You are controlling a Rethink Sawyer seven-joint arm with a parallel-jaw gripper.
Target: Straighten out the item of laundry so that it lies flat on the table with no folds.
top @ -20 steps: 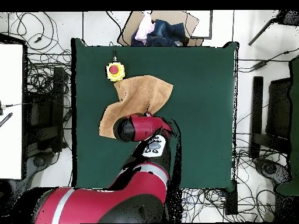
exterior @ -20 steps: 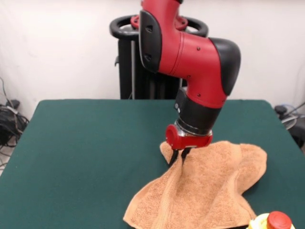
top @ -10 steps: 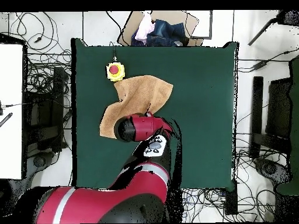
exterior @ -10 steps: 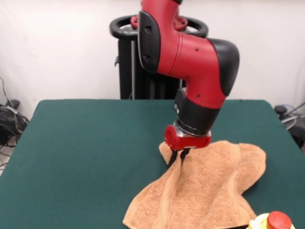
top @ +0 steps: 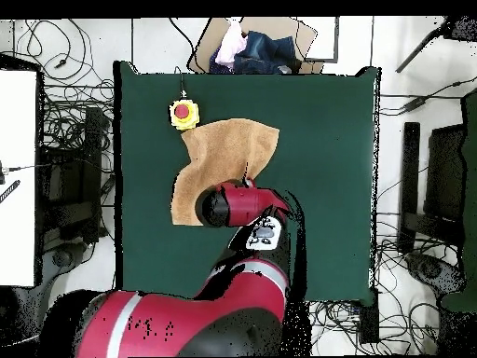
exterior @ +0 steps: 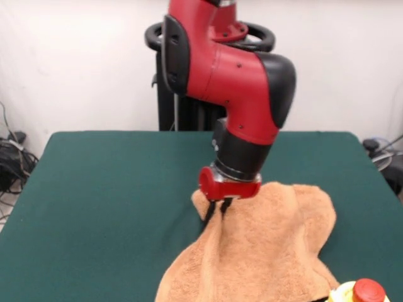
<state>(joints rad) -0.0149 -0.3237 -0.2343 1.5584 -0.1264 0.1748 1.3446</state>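
In the front view the towel (exterior: 264,251) runs off the bottom edge, so its near corners are cut off, and a yellow box with a red button (exterior: 359,293) at the lower right is only partly in frame. From above, the red arm (top: 233,205) covers the near part of the towel (top: 228,149) and hides most of the gripper, leaving the front view to show it better.

There the gripper (exterior: 214,212) hangs below the red wrist with its two thin black fingers (exterior: 208,212) drawn close together, pinching a raised ridge of towel at its far left corner. The cloth lifts to that pinch and falls away toward the near side in long folds.

The towel lies crumpled on the green table (exterior: 107,201), right of centre in the front view, with its right edge bunched and rolled over.
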